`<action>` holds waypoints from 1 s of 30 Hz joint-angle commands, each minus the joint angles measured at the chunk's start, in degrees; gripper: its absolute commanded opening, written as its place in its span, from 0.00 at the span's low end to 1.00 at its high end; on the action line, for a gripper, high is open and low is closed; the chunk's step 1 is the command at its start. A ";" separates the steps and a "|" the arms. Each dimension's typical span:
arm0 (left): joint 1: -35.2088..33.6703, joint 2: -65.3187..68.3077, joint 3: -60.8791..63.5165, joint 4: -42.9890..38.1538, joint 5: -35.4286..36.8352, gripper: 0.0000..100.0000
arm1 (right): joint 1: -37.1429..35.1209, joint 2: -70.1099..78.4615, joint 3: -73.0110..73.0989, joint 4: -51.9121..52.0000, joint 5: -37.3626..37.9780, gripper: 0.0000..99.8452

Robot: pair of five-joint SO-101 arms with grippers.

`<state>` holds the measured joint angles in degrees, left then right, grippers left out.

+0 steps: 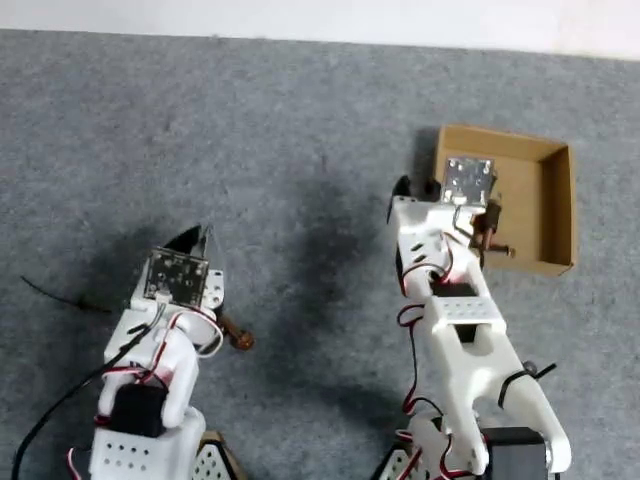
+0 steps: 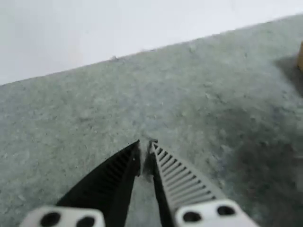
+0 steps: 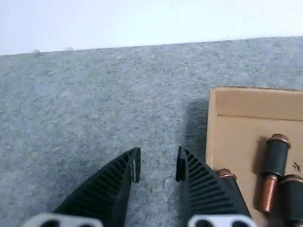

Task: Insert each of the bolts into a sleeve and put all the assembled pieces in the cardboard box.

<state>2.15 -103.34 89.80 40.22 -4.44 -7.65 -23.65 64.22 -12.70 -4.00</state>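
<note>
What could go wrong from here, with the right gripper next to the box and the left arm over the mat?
1. The right gripper is open over the mat, close beside the wall of the cardboard box. A sideways move could shove the box and the assembled pieces inside.
2. A brown bolt-like piece lies by the left arm, behind the left gripper. It might be overlooked or swept aside.
</note>
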 commanded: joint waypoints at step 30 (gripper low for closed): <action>4.97 74.51 -41.36 37.36 -24.44 0.13 | -0.40 -2.24 -0.22 0.04 0.79 0.11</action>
<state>7.87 -28.97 46.90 77.32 -26.86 -7.65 -23.65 64.22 -12.70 -4.00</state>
